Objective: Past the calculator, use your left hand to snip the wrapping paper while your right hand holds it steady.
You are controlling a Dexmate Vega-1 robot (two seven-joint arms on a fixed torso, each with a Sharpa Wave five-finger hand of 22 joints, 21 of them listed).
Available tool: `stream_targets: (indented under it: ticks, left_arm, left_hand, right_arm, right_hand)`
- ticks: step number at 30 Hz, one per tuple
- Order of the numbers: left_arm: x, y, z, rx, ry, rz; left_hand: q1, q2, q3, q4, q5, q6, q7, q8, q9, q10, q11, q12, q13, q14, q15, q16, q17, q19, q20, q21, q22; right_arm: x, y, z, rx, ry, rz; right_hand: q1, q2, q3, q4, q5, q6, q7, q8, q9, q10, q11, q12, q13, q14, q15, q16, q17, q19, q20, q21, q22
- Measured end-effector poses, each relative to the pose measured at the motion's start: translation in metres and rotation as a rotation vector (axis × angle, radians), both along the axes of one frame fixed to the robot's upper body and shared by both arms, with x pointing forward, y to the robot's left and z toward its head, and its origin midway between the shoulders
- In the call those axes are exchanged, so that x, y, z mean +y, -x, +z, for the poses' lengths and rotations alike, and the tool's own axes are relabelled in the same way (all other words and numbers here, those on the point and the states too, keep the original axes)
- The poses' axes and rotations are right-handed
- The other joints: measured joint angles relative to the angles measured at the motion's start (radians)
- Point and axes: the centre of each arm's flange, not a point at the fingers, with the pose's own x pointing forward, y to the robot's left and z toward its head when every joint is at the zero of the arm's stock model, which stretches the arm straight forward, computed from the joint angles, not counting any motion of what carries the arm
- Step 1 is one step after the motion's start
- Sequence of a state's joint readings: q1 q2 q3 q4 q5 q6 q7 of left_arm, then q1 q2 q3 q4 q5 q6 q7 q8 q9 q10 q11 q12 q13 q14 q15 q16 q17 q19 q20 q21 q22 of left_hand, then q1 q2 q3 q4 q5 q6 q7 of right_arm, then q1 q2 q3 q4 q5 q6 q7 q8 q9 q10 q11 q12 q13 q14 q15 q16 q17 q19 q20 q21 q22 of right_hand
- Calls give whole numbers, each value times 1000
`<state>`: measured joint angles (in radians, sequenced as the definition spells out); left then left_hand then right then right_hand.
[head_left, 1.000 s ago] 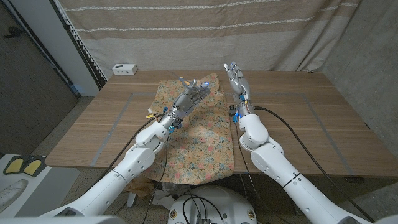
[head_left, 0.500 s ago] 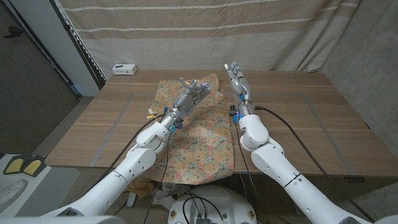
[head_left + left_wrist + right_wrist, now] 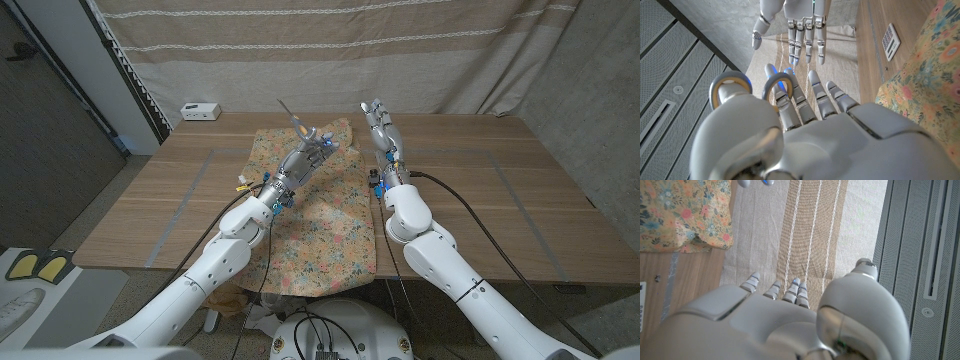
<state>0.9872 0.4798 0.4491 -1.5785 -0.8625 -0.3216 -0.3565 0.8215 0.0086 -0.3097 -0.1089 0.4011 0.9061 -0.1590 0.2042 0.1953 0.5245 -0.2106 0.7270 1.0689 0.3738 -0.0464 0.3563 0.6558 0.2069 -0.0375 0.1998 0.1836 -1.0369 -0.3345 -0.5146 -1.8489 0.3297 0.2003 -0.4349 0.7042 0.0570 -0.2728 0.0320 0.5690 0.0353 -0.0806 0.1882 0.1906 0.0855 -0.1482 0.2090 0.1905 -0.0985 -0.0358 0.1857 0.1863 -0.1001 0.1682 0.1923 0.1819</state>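
A wooden table (image 3: 480, 200) spans the middle of the head view, with a striped curtain (image 3: 330, 50) hanging behind it across the top of the frame. The floral wrapping paper (image 3: 320, 225) lies flat at the centre of the table, running from the near edge at lower centre up toward the far side. The left hand (image 3: 305, 155) sits above the upper part of the paper, just left of centre, gripping scissors (image 3: 300, 125) whose orange-tinted handles loop around its fingers (image 3: 785, 100) in the left wrist view; the thin blade tips point up and to the left, raised off the paper. The right hand (image 3: 380, 130) stands just right of the paper's upper right corner, fingers straight, close together and reaching up the frame, holding nothing; it does not touch the paper. The calculator (image 3: 201, 110), small and white, lies at the upper left of the table, well apart from both hands.
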Motion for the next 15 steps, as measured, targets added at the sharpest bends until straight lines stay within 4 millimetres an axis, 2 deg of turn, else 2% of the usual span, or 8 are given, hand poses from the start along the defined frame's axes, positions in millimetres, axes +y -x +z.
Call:
stream_targets:
  ticks: [15]
  left_arm:
    - [1,0,-1,1,2,4]
  left_hand:
    - [7,-15,-18,2,0,-8,-1,-5,0,0,0,40,56,5,5,7,23,4,-4,0,0]
  right_arm:
    - [0,3,1,-12,-1,-8]
  right_hand:
    - [0,0,0,0,0,-14,7,0,0,-11,0,0,0,0,0,0,0,0,0,0,0]
